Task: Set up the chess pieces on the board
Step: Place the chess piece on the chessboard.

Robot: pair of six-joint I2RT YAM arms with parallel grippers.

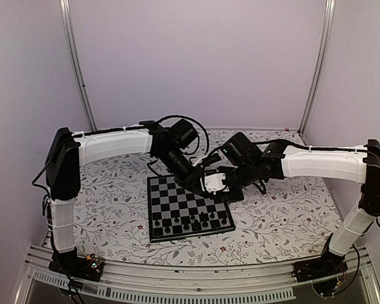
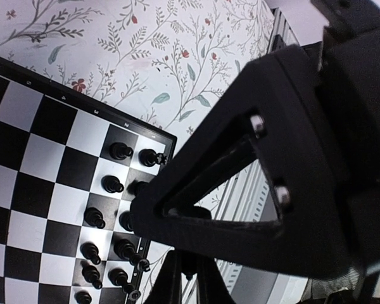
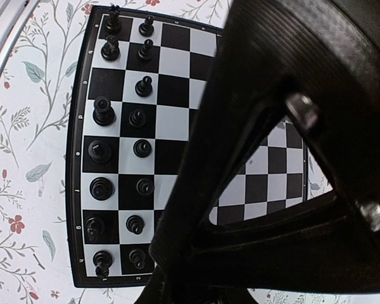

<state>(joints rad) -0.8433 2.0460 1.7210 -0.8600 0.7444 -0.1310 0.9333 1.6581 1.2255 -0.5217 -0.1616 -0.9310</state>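
Note:
The board (image 1: 177,196) lies in the middle of the table. Several black chess pieces (image 1: 190,223) stand in two rows along its near edge. They also show in the left wrist view (image 2: 112,184) and the right wrist view (image 3: 101,152). My left gripper (image 1: 199,180) hovers over the board's far right corner. In its wrist view (image 2: 187,263) the fingers are close together, with a small dark piece pinched between them. My right gripper (image 1: 220,187) is right beside it. Its jaws are hidden in the dark at the bottom of its wrist view.
A floral table cover (image 1: 107,190) surrounds the board. A big black triangular gripper frame fills the right of the left wrist view (image 2: 253,190) and of the right wrist view (image 3: 272,190). A metal rail (image 1: 196,278) runs along the near edge.

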